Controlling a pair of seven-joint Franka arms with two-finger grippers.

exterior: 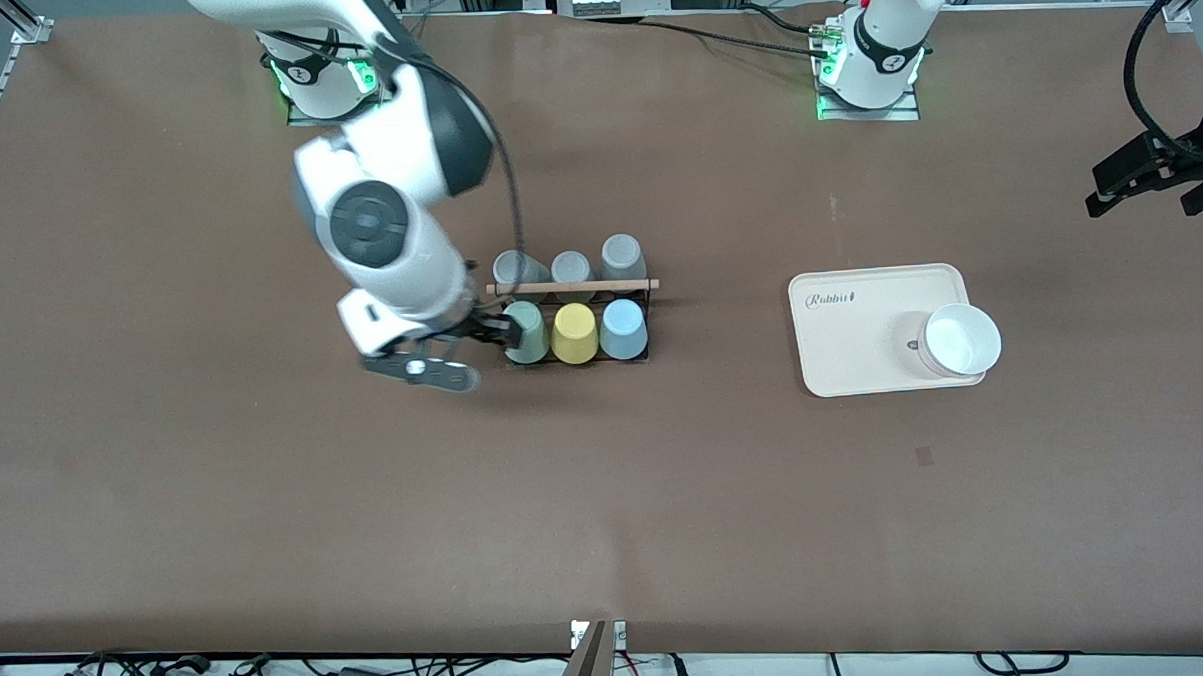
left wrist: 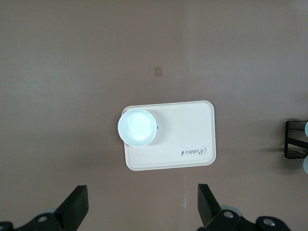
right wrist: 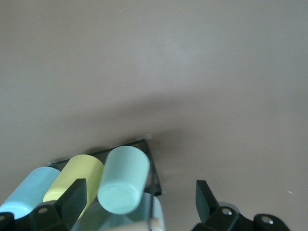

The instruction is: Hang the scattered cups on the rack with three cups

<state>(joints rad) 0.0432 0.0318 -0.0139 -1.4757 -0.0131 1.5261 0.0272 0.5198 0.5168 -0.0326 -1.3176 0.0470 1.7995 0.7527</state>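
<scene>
spreading apart, the fingers of the right gripper (exterior: 506,331) stand open, clear of the mint green cup (exterior: 527,332), which sits upside down on the rack (exterior: 572,288). beside that cup, in the same row, come the yellow cup (exterior: 574,333) and then the light blue cup (exterior: 622,328), both also upside down on the rack. 3 grey cups (exterior: 569,267) fill the row farther from the front camera, under the wooden rod (exterior: 572,286). the rack stands near the middle of the tabletop (exterior: 267,510), toward the right arm's end.

the left gripper (left wrist: 143,206) hangs with its fingers wide apart and empty, high over the cream tray (left wrist: 187,139), and its arm waits. a white mug (exterior: 960,339) rests on the tray's corner nearest the front edge, toward the left arm's end.
</scene>
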